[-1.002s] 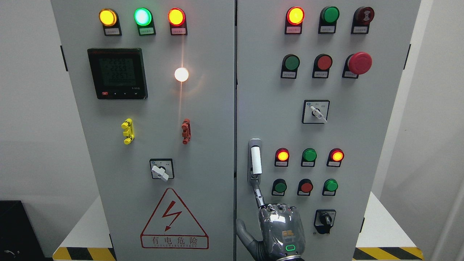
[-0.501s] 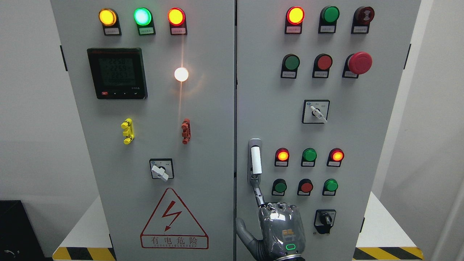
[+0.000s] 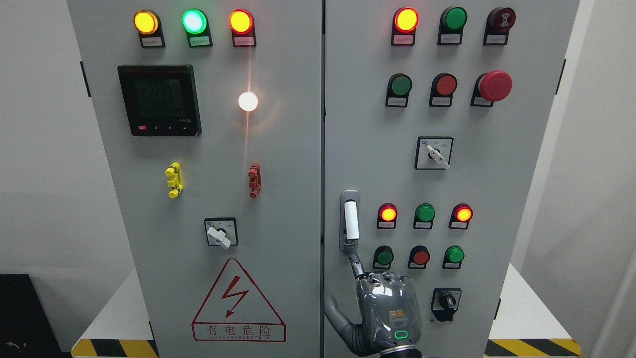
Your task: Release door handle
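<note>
Right hand (image 3: 382, 311) rises from the picture's bottom edge at about 6 o'clock, just right of the middle, with its glossy grey back turned to the camera and a small green light glowing near the wrist. The index finger (image 3: 356, 264) stretches up towards 11 o'clock, thin and straight, and its tip meets the lower end of the door handle (image 3: 351, 220). The other three fingers are folded down at the knuckles. The thumb (image 3: 334, 312) sticks out up and to the left, its tip just short of the seam between the two doors. Nothing is clasped: the hand is mostly closed into a pointing shape, and only that one fingertip touches the handle. Whether the tip is hooked behind the lever or merely resting on it cannot be told.

The handle stands upright, a white lever in a grey metal mount, on the left edge of the right cabinet door (image 3: 497, 199), at roughly 7 o'clock on that door. At 3 o'clock from it sits a lit red lamp (image 3: 388, 214), and at 4 o'clock a dark green button (image 3: 384, 256). At 3 o'clock from the hand is a black rotary switch (image 3: 445, 301).
</note>
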Available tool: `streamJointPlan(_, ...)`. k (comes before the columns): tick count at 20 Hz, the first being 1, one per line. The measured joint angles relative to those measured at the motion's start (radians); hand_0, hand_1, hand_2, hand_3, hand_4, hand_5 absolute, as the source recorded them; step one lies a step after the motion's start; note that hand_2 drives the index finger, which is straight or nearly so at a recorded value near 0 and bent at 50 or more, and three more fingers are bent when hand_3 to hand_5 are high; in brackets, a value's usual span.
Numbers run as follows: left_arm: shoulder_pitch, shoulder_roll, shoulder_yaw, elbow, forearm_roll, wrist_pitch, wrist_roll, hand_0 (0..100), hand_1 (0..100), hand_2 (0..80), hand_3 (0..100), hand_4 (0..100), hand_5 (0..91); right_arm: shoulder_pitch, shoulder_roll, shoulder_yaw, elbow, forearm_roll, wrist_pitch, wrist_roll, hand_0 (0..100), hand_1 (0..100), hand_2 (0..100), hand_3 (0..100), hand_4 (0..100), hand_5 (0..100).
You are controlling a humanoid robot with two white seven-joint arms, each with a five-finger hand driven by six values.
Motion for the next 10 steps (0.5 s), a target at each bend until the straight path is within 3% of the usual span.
streamJointPlan(8,0.000,0.000,0.000,0.000,0.000,0.000,0.000,12,56,0.0,0,0,0.0,0.016,-0.002,0.001,-0.029,-0.001,-0.008,-0.004,39,26,33,100,100,100)
streamJointPlan(10,0.000,0.000,0.000,0.000,0.000,0.000,0.000,12,56,0.0,0,0,0.0,0.027,-0.003,0.002,-0.039,-0.001,-0.009,-0.004,39,26,41,100,100,100)
